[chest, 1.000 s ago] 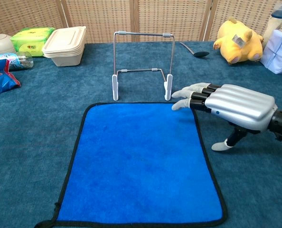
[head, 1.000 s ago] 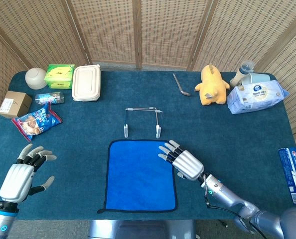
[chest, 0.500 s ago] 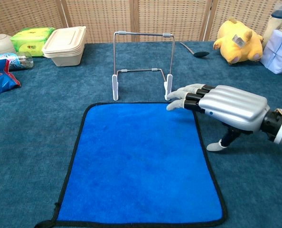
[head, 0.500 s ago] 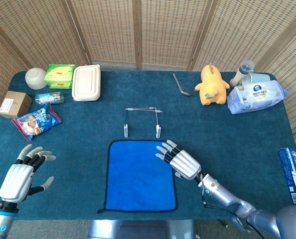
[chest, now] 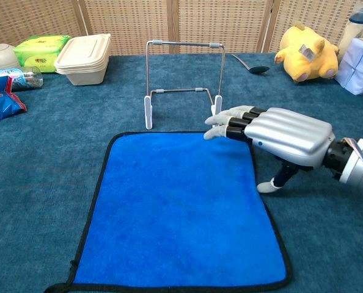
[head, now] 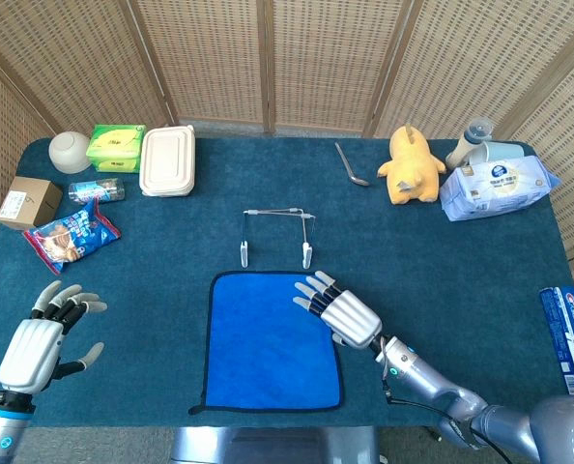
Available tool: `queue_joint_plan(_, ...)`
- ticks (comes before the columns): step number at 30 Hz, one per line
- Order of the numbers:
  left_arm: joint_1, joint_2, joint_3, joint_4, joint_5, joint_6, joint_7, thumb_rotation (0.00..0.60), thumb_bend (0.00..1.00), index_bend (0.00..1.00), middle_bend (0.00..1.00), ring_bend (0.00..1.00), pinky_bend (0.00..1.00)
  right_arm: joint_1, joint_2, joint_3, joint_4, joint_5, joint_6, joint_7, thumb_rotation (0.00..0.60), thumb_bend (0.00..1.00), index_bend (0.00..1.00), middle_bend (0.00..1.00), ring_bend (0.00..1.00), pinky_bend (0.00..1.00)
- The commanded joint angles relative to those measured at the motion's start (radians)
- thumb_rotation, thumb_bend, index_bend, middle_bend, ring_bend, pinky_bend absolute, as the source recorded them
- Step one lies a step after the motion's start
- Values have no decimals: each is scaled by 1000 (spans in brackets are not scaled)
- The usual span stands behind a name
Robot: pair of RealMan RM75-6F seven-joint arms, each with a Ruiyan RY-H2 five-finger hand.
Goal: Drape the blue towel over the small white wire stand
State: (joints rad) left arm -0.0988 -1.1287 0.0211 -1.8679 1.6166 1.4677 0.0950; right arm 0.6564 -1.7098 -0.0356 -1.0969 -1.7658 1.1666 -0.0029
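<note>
The blue towel (head: 272,338) lies flat at the table's six o'clock, the white wire stand (head: 276,235) just beyond its twelve o'clock edge. My right hand (head: 340,311) hovers over the towel's one o'clock corner, fingers apart, holding nothing. I should pinch the black hem right at that corner and lift high enough to clear the top bar (the feet look light, so no dragging). My left hand (head: 42,340) waits empty and spread at eight o'clock.
</note>
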Motion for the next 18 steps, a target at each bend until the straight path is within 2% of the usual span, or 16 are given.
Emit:
queue_joint_plan(1,1,0,1,3,1,2,-4,600,379,323,282,174,46,3,-4,2,-4,4,-3,-5,600,33,126,66,0,0)
queue_joint_plan(8,5,2,2,12,5,11,-17,600,379,323,282,173,46,15,-22,5,-4,10,-14,-13,600,36,126,66,0,0)
queue_joint_plan(18,9,1,4,24,7,19,-30,600,379,322,282,173,46,35,-56,15,4,18,-24,-17,600,112,154,70,0,0)
